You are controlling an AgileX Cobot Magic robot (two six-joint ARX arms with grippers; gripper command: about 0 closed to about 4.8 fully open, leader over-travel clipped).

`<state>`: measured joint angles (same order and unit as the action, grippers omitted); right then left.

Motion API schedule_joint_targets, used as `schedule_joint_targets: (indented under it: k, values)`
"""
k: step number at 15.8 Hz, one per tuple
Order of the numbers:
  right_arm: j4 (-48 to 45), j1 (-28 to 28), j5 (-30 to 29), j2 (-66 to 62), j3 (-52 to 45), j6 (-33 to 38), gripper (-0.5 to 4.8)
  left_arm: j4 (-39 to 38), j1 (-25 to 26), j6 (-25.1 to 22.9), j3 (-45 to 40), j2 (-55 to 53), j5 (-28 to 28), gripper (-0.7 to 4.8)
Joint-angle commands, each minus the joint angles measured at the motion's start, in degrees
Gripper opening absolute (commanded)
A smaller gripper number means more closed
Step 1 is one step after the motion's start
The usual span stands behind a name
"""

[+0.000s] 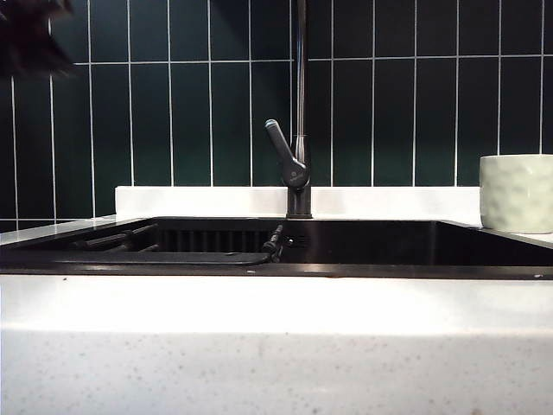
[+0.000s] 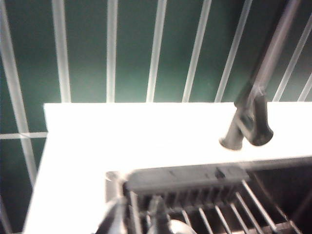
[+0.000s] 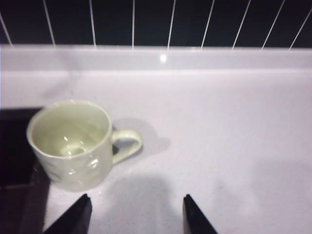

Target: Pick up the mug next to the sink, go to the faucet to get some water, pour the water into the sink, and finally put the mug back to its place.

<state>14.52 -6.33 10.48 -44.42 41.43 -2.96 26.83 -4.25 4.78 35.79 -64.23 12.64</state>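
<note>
- Standing upright on the white speckled bench (image 1: 259, 346), the mug (image 1: 517, 193) sits at about three o'clock in the exterior view, just beside the right end of the sink (image 1: 363, 270) and cut off by the frame edge.
- The right wrist view shows the mug (image 3: 73, 144) from above: pale greenish, dimpled, nothing visible inside, its small handle (image 3: 127, 142) turned away from the sink's dark corner (image 3: 14, 146), which lies right against the mug's other side.
- The right gripper (image 3: 136, 214) hovers over the bench (image 3: 234, 136) near the mug, apart from it; its two dark fingertips (image 3: 78, 214) stand wide apart with only bare bench between them, so the jaws are wide and hold nothing.
- The faucet (image 1: 299, 130) rises at twelve o'clock from the sink's back rim, in front of the dark green tiled wall (image 1: 415, 104), with its grey-tipped lever (image 1: 282, 151) angled up toward ten o'clock.
- In the left wrist view the faucet (image 2: 263, 87) appears blurred above the bright back ledge (image 2: 146, 136), and a slatted rack (image 2: 195, 195) lies inside the sink below it.
- The left gripper (image 2: 141, 219) is barely in frame there, over the sink's rack end (only blurred grey shapes at the picture's edge), but its jaws stand only slightly open.
- A dark blurred mass (image 1: 34, 35) at ten o'clock in the exterior view is likely part of the left arm, high above the bench.
</note>
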Motion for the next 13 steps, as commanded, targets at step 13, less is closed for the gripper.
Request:
schedule_joint_targets:
  k: [13]
  values:
    - [-29.75,-9.03,-20.15,-33.27,-0.81,-1.79,2.58,13.11,-7.39,-0.72,16.33,-25.88,1.73,1.90]
